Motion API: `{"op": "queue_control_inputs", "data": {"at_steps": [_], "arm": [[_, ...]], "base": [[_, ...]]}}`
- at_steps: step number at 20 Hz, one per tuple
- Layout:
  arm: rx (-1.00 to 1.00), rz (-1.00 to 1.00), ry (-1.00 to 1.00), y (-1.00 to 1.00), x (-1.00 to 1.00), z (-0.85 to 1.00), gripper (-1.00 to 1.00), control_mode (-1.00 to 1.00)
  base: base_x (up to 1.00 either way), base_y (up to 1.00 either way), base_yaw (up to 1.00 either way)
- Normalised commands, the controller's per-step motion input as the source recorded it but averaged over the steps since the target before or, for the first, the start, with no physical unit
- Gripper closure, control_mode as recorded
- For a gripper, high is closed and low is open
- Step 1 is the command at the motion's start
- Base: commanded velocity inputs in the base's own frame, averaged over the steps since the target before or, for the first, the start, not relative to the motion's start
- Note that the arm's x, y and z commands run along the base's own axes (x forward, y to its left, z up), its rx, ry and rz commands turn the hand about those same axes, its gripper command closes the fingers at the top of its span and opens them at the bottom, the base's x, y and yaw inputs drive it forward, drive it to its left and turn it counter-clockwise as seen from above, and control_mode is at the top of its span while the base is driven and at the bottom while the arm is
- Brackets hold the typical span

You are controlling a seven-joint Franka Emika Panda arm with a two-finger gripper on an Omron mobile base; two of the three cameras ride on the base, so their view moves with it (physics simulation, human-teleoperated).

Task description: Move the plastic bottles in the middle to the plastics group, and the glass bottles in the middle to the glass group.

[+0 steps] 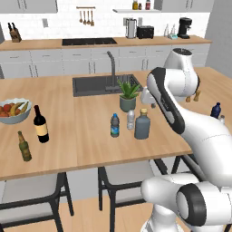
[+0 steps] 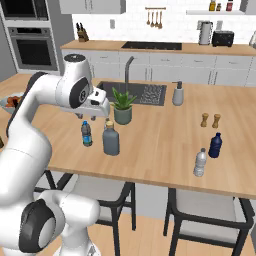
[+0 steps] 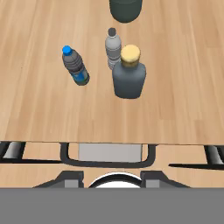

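Note:
Three bottles stand mid-counter: a blue-labelled water bottle, a pale water bottle, and a squat grey-blue glass bottle with a tan cap. My gripper hovers above them, looking down, open with nothing between its fingers. The glass group is at the left: a dark wine bottle and a beer bottle. The plastics group is at the right: a dark-blue bottle and a silvery bottle.
A potted plant stands just behind the middle bottles, with the sink beyond it. A fruit bowl is at far left. Shakers and a soap dispenser stand at the right. Chairs sit under the counter's near edge.

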Motion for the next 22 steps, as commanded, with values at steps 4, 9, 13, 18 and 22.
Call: {"op": "queue_control_inputs", "data": {"at_steps": [4,9,13,18,22], "arm": [[0.0,0.02,0.0,-0.22,-0.02,-0.12,-1.0,-1.0],[0.0,0.0,0.09,-0.52,0.11,-0.34,-1.0,-1.0],[-0.12,0.0,0.01,-0.17,0.41,-0.3,-1.0,-1.0],[-0.09,0.0,0.04,0.0,0.72,-0.23,-1.0,-1.0],[-0.05,0.0,0.11,0.06,0.82,-0.14,-1.0,-1.0]], "base": [[0.0,0.0,0.0],[0.0,0.0,0.0],[0.0,0.0,0.0],[0.0,0.0,0.0],[0.0,0.0,0.0]]}}
